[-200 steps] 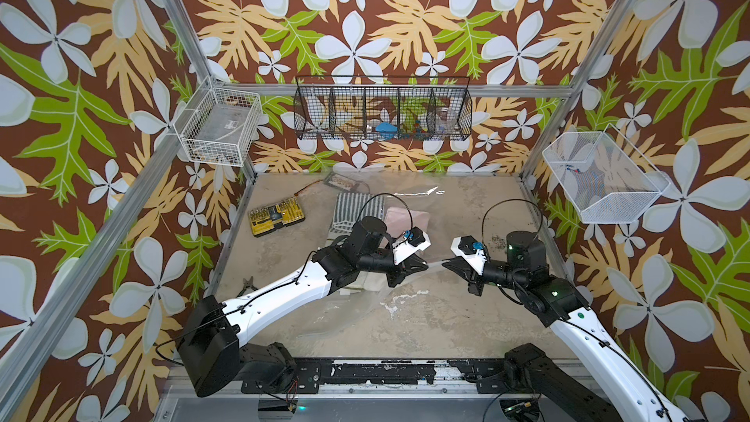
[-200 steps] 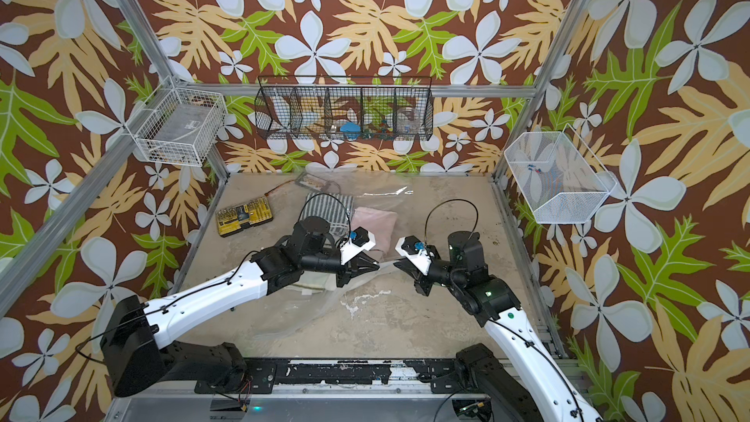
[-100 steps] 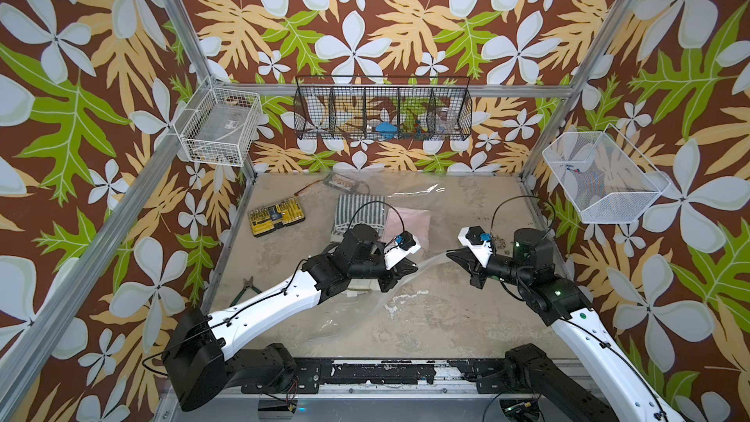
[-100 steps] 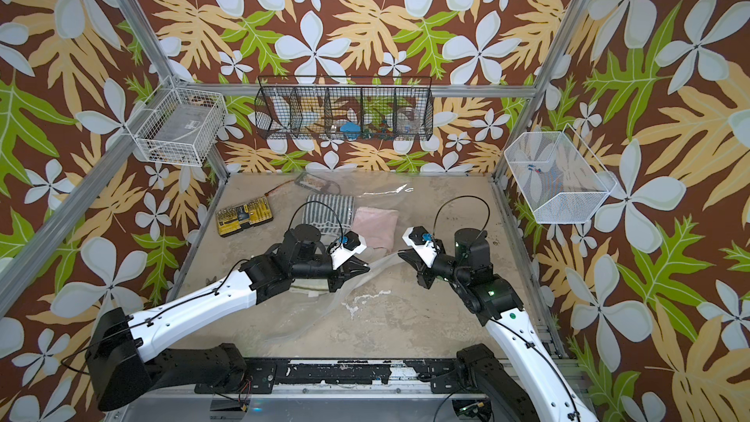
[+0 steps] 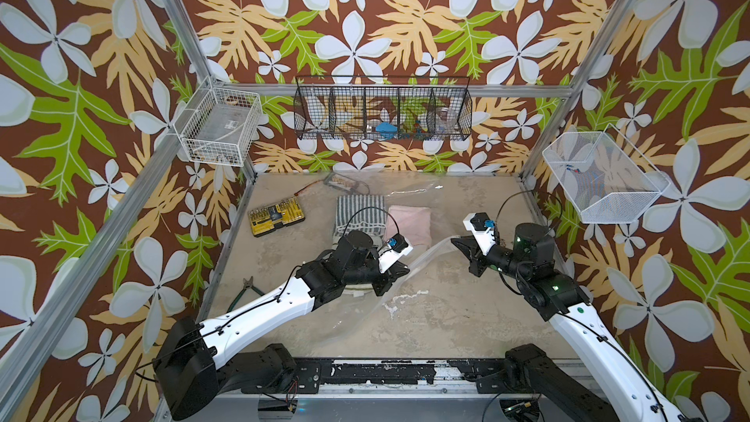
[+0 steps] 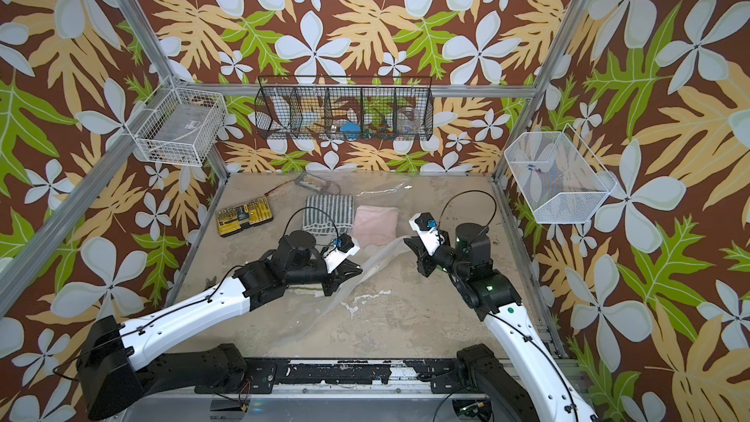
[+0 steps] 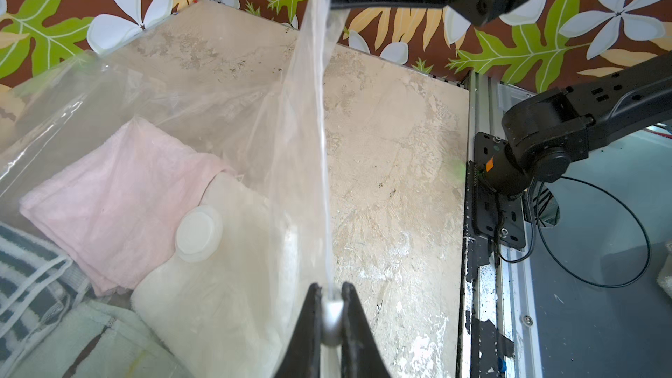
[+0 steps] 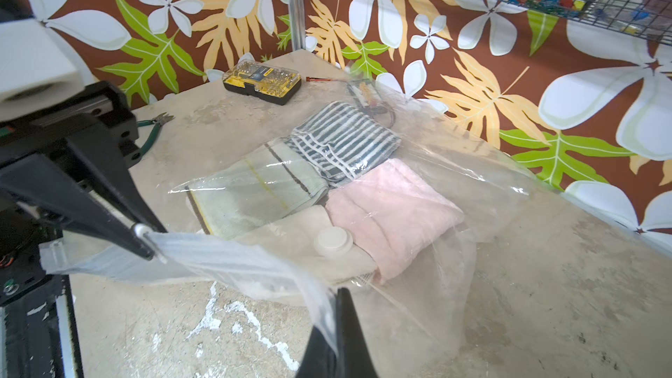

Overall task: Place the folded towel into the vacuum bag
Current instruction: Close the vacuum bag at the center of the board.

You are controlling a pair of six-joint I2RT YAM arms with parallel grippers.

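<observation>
Vacuum bag [image 8: 236, 256] pinched by left gripper [image 7: 331, 287], right gripper [image 5: 456, 242]

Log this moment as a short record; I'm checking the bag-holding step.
left gripper: shut on the zip edge of the vacuum bag
right gripper: shut on the same edge
edge: stretched between them, off the table
under the plastic: pink towel, striped towel, cream towel, pale green towel
valve disc: over the cream towel

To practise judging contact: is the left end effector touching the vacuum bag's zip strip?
Touching. The left wrist view shows the left end effector clamped on the zip strip.
</observation>
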